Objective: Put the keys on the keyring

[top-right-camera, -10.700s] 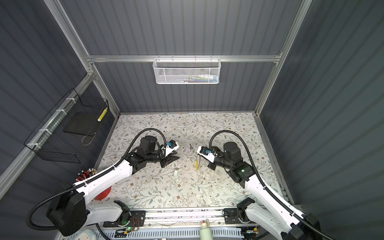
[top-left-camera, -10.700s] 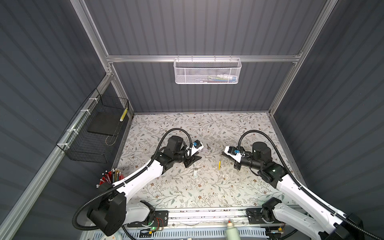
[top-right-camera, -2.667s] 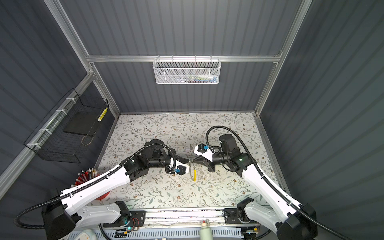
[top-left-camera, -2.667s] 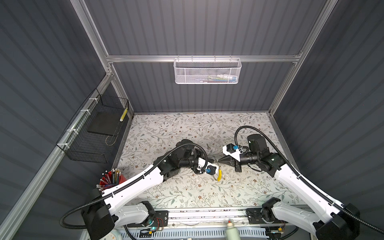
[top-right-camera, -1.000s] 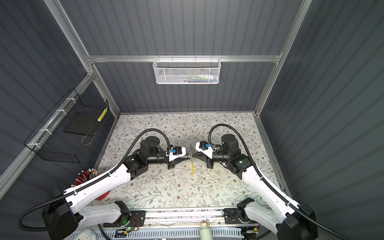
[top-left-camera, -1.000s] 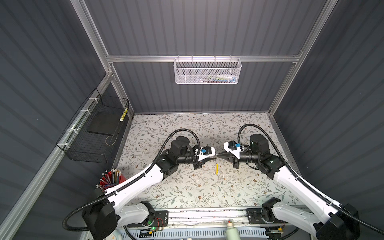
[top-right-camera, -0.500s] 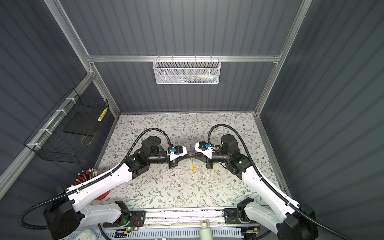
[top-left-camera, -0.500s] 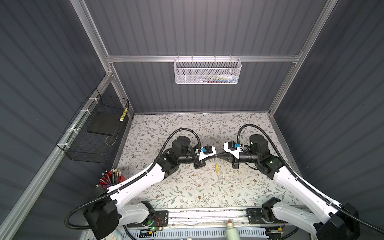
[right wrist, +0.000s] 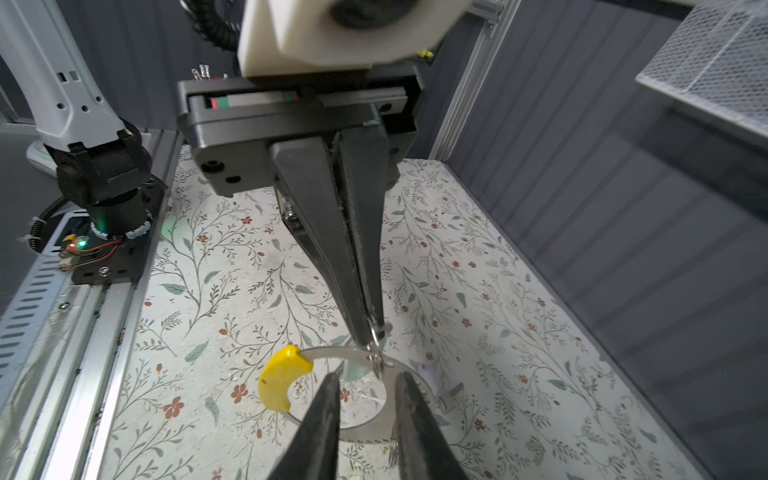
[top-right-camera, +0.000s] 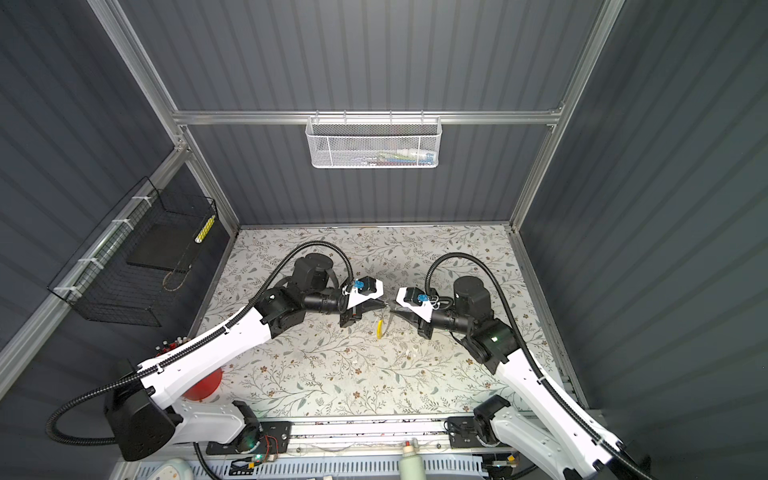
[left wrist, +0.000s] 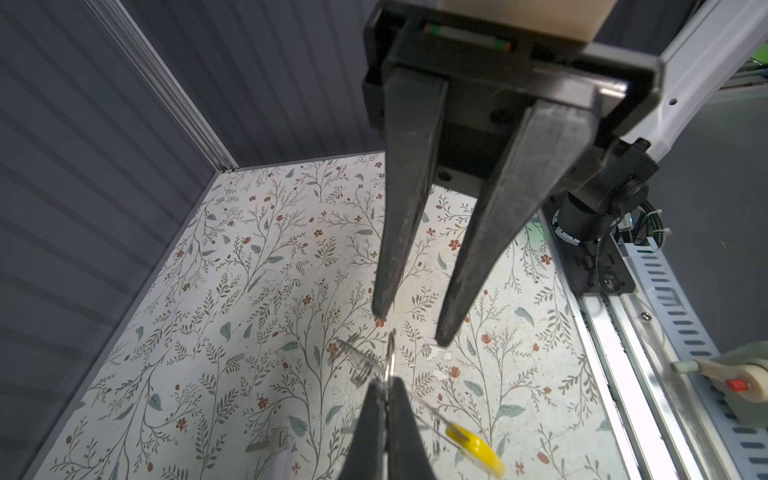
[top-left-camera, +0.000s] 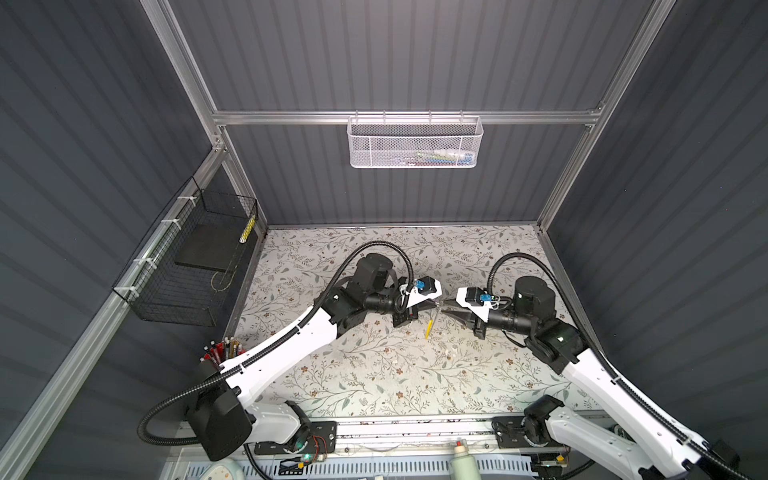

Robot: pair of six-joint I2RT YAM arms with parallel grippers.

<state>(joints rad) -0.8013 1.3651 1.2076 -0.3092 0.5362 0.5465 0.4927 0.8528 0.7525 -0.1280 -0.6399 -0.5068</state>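
Note:
The keyring (right wrist: 361,432) is a grey loop with a yellow segment (right wrist: 282,378), hanging tilted above the mat; in both top views the yellow segment (top-left-camera: 428,330) (top-right-camera: 379,329) dangles between the arms. My left gripper (left wrist: 386,384) (top-left-camera: 436,305) is shut on a small metal ring (right wrist: 376,332) at the top of the loop. Facing it tip to tip, my right gripper (right wrist: 368,384) (top-left-camera: 446,309) stands open, its fingers on either side of the loop's upper band without gripping it. One of the keys (left wrist: 270,444) (right wrist: 453,392) lies on the mat beneath, next to a pale tag.
The floral mat (top-left-camera: 374,374) is walled by grey panels. A black wire basket (top-left-camera: 187,266) hangs on the left wall and a white mesh basket (top-left-camera: 415,145) on the back wall. A red cup of pens (top-left-camera: 220,353) stands at the front left. Rails run along the front edge.
My right gripper has opened and let go of the keyring in the last half second. The left gripper closed on the small ring within the last second. Both arms have moved upward.

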